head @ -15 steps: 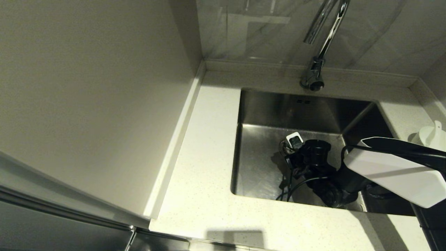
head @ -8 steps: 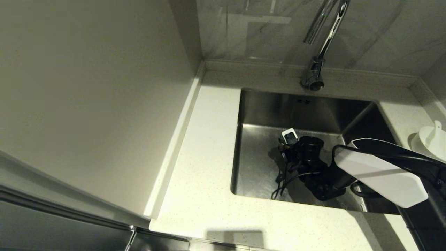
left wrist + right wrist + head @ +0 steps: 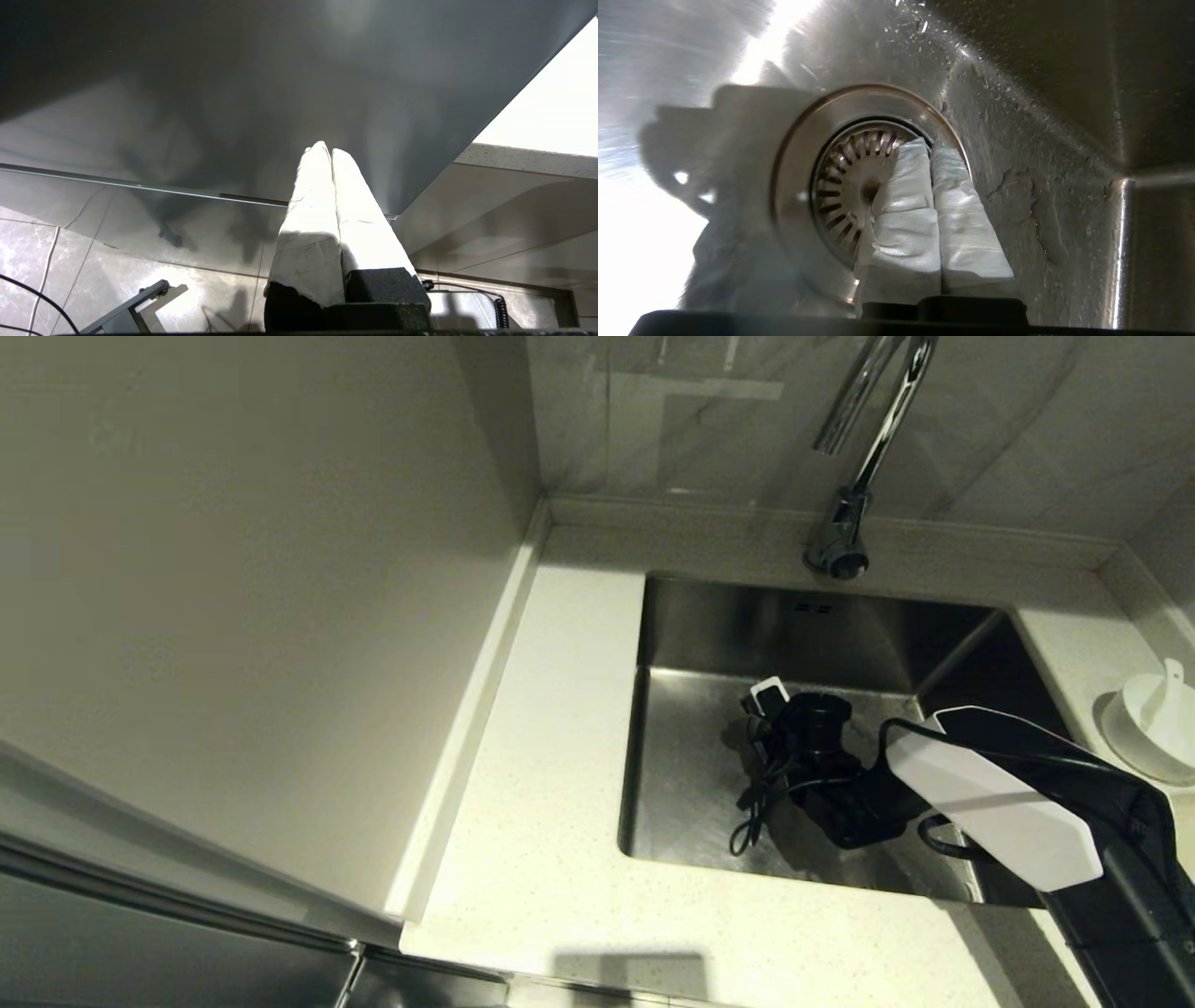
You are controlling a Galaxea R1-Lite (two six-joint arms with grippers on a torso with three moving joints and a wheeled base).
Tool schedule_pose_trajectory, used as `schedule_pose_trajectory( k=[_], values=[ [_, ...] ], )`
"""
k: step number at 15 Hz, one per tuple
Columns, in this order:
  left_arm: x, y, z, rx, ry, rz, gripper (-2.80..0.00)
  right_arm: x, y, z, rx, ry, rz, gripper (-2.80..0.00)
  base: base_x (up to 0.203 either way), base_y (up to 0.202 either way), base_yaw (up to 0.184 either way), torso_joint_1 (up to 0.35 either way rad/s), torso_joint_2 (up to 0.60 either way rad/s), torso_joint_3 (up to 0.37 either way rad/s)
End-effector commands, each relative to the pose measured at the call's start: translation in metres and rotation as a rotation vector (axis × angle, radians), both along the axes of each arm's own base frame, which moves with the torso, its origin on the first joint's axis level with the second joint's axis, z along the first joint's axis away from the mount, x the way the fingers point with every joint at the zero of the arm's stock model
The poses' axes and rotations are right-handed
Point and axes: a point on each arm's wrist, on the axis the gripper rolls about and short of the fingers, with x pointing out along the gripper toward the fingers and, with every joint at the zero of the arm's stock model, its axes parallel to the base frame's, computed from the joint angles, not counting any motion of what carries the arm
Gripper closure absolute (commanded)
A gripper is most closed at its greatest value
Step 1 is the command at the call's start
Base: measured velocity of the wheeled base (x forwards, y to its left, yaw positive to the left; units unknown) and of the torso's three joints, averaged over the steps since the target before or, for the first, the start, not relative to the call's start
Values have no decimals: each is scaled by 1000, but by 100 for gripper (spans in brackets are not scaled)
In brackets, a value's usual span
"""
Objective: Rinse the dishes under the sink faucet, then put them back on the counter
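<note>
The right gripper [image 3: 930,144] hung inside the sink [image 3: 709,635], its white-wrapped fingers [image 3: 906,205] pressed together on nothing, tips just above the round drain strainer [image 3: 850,182]. Water drops dotted the steel wall beside it. The faucet [image 3: 854,476] rose behind the gripper at the back edge of the basin. A white bowl with a spoon [image 3: 1162,695] standing in it sat on the counter [image 3: 551,803] well off to the gripper's right, past the sink rim. The left gripper [image 3: 331,150] was parked down by a grey cabinet front, fingers closed and empty.
</note>
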Motion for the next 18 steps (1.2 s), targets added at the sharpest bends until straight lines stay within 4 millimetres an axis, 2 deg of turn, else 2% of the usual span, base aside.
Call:
schedule_pose_trajectory(
  k=[1, 5, 10, 12, 14, 18],
  values=[
    [0, 0, 0, -1, -3, 0, 0, 4, 1, -7, -2, 0, -4, 0, 0, 0, 0, 0, 0, 0],
    [0, 0, 0, -1, -3, 0, 0, 6, 0, -17, -3, 20, -6, 0, 0, 0, 0, 0, 0, 0],
    [0, 0, 0, -1, -3, 0, 0, 31, -24, -10, -6, 31, -65, 0, 0, 0, 0, 0, 0, 0],
    [0, 0, 0, -1, -3, 0, 0, 38, -30, -14, -9, 46, -80, 0, 0, 0, 0, 0, 0, 0],
    [0, 0, 0, -1, -3, 0, 0, 39, -29, -18, -11, 54, -78, 0, 0, 0, 0, 0, 0, 0],
    [0, 0, 0, -1, -3, 0, 0, 38, -15, -26, -12, 63, -50, 0, 0, 0, 0, 0, 0, 0]
  ],
)
